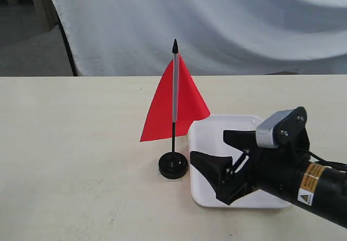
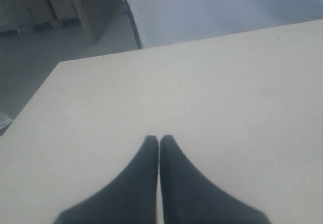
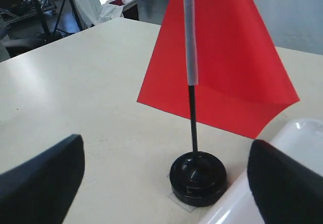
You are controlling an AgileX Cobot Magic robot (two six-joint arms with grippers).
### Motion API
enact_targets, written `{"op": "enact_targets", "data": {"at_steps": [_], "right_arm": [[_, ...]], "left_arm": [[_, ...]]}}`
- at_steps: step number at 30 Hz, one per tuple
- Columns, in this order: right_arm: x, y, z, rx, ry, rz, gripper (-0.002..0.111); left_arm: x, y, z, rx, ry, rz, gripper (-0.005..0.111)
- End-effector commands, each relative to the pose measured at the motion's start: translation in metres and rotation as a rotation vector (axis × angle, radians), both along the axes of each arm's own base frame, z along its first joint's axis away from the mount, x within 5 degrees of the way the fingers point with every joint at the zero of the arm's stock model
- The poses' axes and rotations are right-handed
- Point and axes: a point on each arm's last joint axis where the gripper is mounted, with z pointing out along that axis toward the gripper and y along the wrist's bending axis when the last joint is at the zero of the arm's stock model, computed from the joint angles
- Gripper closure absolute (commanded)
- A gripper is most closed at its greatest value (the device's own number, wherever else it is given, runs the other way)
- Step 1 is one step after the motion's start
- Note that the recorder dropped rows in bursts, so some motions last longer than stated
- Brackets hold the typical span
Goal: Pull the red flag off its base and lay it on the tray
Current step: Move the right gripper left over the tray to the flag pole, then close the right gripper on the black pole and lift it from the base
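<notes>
Lab: draped white backdrop sheet (image 1: pixel 217 24)

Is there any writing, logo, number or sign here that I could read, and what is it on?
Orange sticker on the black robot arm: lines of print, too small and blurred to read.
White sticker beside it: a black warning triangle sign, no readable words.
Bright red cloth flag, round black plastic base, white plastic tray: no writing visible.

Desk (image 1: pixel 70 159): pale cream, plain surface | base (image 1: pixel 173 165): stands on desk just ahead of right hand (image 1: pixel 209 145) | tray (image 1: pixel 217 122): flat on desk, under right hand, near edge just beside base; contact not determinable.
</notes>
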Motion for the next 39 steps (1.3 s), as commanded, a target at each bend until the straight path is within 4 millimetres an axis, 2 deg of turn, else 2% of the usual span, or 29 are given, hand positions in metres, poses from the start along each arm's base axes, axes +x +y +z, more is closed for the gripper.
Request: {"op": "enact_targets", "data": {"at_steps": [1,9,12,15,17,19,20,21,22,25,29,32,39], "right_arm": [[0.025,0.019,-0.011,-0.037,0.047,-0.043,0.029],[0.075,0.067,-0.039,-0.05,0.048,0.015,0.029],[0.086,0.072,-0.048,-0.053,0.054,0.013,0.029],[0.089,0.074,-0.05,-0.053,0.042,0.018,0.03],[0.089,0.074,-0.048,-0.062,0.001,0.029,0.042],[0.089,0.074,-0.048,-0.064,-0.007,0.031,0.066],[0.089,0.075,-0.048,-0.065,-0.007,0.035,0.082],[0.088,0.075,-0.049,-0.068,0.0,0.04,0.103],[0.088,0.075,-0.049,-0.063,0.006,0.038,0.108],[0.088,0.075,-0.047,-0.029,0.024,0.029,0.108],[0.088,0.076,-0.033,0.051,0.012,0.024,0.108],[0.087,0.075,-0.008,0.084,-0.013,0.012,0.108],[0.074,0.054,0.054,-0.065,-0.009,-0.096,0.108]], "left_arm": [[0.0,0.0,-0.001,-0.012,0.001,0.003,0.105],[0.0,0.0,-0.001,-0.012,0.001,0.003,0.105],[0.0,0.0,-0.001,-0.012,0.001,0.003,0.105],[0.0,0.0,-0.001,-0.012,0.001,0.003,0.105],[0.0,0.0,-0.001,-0.012,0.001,0.003,0.105],[0.0,0.0,-0.001,-0.012,0.001,0.003,0.105],[0.0,0.0,-0.001,-0.012,0.001,0.003,0.105],[0.0,0.0,-0.001,-0.012,0.001,0.003,0.105],[0.0,0.0,-0.001,-0.012,0.001,0.003,0.105],[0.0,0.0,-0.001,-0.012,0.001,0.003,0.105],[0.0,0.0,-0.001,-0.012,0.001,0.003,0.105],[0.0,0.0,-0.001,-0.012,0.001,0.003,0.105],[0.0,0.0,-0.001,-0.012,0.004,0.003,0.105]]}}
